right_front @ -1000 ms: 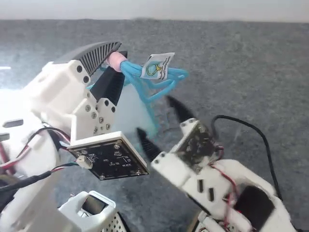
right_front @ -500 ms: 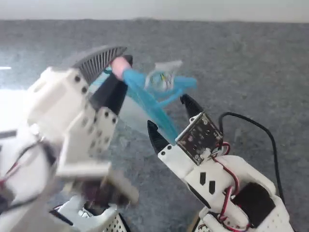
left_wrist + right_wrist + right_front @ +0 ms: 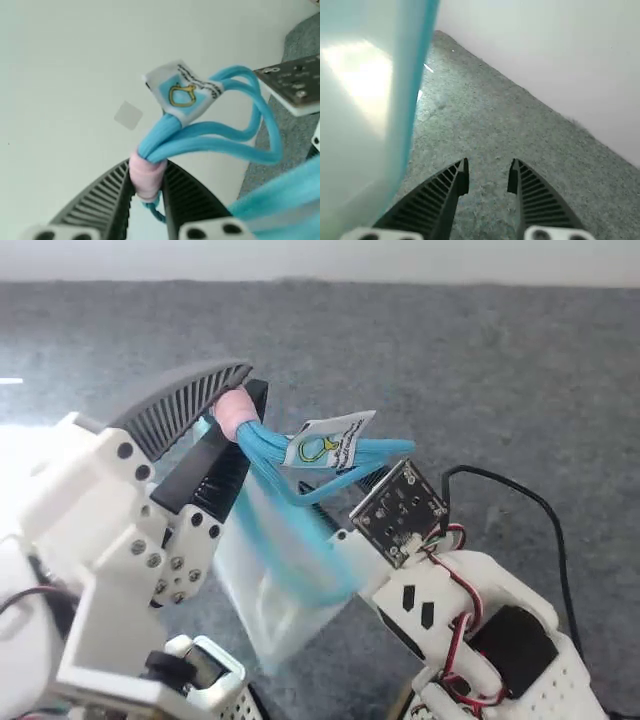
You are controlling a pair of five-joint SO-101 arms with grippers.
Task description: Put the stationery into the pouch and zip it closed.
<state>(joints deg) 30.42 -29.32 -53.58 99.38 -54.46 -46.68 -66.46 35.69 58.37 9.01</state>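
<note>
**Pouch Hangs by Its Cord from the Left Claw**

The pouch (image 3: 275, 585) is a pale, see-through bag with bright blue edging, hanging in the air between the two arms, above the grey desk (image 3: 500, 370). From its top runs a looped blue cord (image 3: 335, 468) that carries a white paper tag (image 3: 330, 443) with a yellow-and-blue picture on it. The strands of the cord gather into a pink bead (image 3: 235, 412).

The left claw (image 3: 250, 385) is closed on that pink bead. In the left wrist view the bead (image 3: 146, 175) sits pinched between the two ribbed fingers (image 3: 107, 197), with the cord (image 3: 225, 135) and tag (image 3: 182, 92) fanning away from it and a corner of the pouch (image 3: 280, 205) at the frame's edge. The left arm is raised, so the bead is the highest part of the bundle and the bag dangles below it.

The right claw (image 3: 489, 175) has its fingers parted with nothing between them. It sits just beside the pouch, whose blue-edged side (image 3: 365, 100) looms close in the right wrist view, over the desk (image 3: 520, 130) and a pale wall (image 3: 560, 50). In the high view the right arm's circuit board (image 3: 398, 508) lies just under the cord loop, and a black cable (image 3: 540, 520) curves behind it.
</note>
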